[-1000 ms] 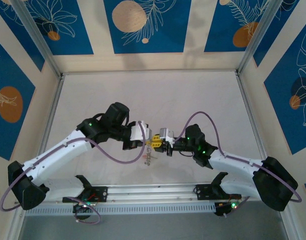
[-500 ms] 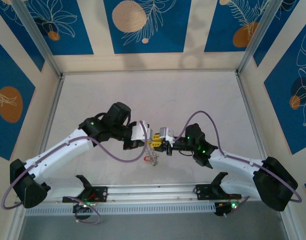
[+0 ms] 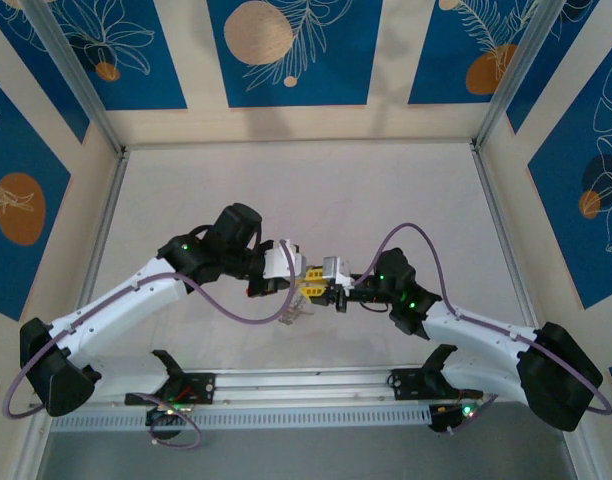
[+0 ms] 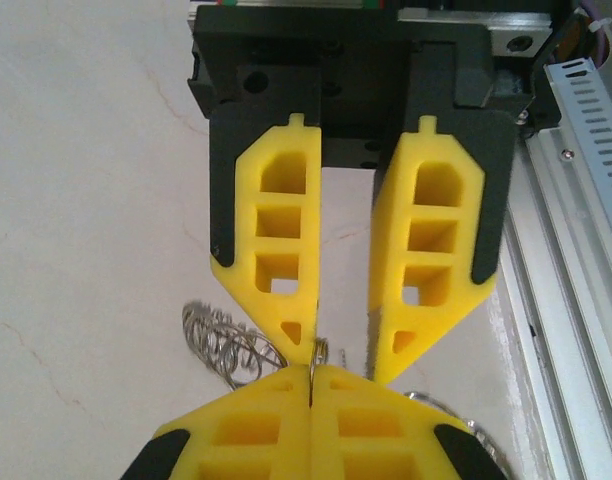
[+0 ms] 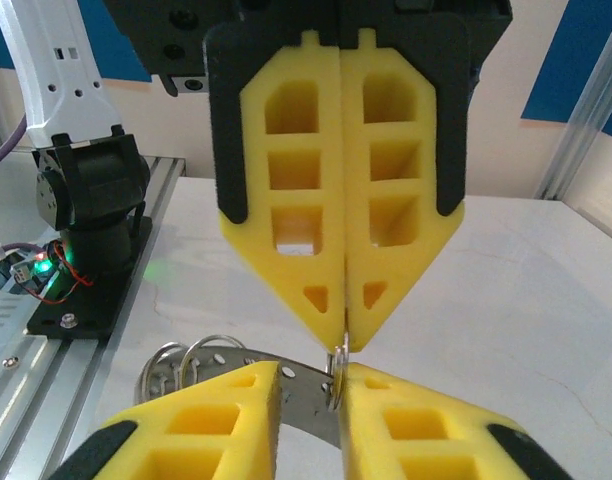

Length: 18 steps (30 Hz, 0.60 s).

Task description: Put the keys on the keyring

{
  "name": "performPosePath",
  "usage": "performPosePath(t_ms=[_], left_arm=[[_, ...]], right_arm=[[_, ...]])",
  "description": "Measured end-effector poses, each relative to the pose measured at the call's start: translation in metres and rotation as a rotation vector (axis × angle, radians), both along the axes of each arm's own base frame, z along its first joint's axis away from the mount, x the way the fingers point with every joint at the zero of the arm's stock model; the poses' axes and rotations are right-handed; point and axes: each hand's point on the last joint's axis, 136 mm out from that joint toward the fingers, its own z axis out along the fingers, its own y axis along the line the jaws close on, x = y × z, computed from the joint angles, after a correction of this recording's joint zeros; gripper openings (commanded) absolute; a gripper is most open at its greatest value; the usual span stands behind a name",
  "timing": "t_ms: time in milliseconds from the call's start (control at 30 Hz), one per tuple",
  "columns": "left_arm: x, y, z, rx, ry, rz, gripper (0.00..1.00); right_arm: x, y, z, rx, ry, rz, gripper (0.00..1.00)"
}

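**Pinching flat silvery-grey metal keyring [image 5: 304,392], centre tabletop [image 3: 306,200]**

L tool [image 5: 342,338] shut tight on thin wire loop [image 5: 337,360]. R tool [image 5: 313,372] barely parted, not yet gripping keyring's band. Prob. light, stiff, slippery: hold flat band, not coils [image 4: 226,345].

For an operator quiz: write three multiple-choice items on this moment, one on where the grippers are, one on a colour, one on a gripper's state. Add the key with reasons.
1. Where are the left gripper and right gripper?
A. tip to tip over the middle of the table
B. at opposite walls
C. parked by their bases

2. The finger pads are:
A. blue
B. yellow
C. red

3. The left gripper's jaws are:
A. wide open
B. shut on a thin metal loop
C. shut on a cable

Key: A, tips meet in the top view; B, both wrist views show yellow; B, closed pads pinch the loop, while the right gripper is still partly open.
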Motion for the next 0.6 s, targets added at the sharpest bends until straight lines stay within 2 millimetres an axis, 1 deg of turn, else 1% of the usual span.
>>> performPosePath(t_ms=[67, 167, 200, 233, 267, 300, 400, 500, 600], left_arm=[[-0.001, 0.000, -0.001, -0.001, 0.005, -0.005, 0.00], [-0.003, 0.000, -0.002, -0.001, 0.011, -0.014, 0.00], [-0.004, 0.001, -0.002, 0.000, 0.011, -0.014, 0.05], [-0.005, 0.002, -0.002, 0.000, 0.009, -0.016, 0.14], [-0.006, 0.002, -0.002, -0.001, 0.002, -0.021, 0.20], [-0.006, 0.003, -0.001, -0.005, -0.011, -0.028, 0.22], [-0.009, 0.006, 0.005, -0.024, -0.039, -0.028, 0.22], [-0.015, 0.015, 0.008, -0.039, -0.072, -0.025, 0.22], [-0.022, 0.022, 0.007, -0.050, -0.085, -0.027, 0.23]], right_arm=[[0.001, 0.001, 0.000, -0.003, 0.003, 0.000, 0.17], [0.003, 0.004, -0.001, -0.011, 0.007, -0.004, 0.02], [0.004, 0.004, -0.001, -0.015, 0.008, -0.004, 0.00], [0.004, 0.005, -0.001, -0.017, 0.010, -0.004, 0.00], [0.003, 0.006, -0.001, -0.017, 0.010, -0.003, 0.00], [0.002, 0.006, -0.001, -0.017, 0.010, 0.000, 0.00], [0.002, 0.006, 0.000, -0.016, 0.009, 0.002, 0.00], [-0.001, 0.005, 0.003, -0.006, -0.002, 0.004, 0.00], [-0.007, 0.001, 0.007, 0.006, -0.024, 0.018, 0.00]])
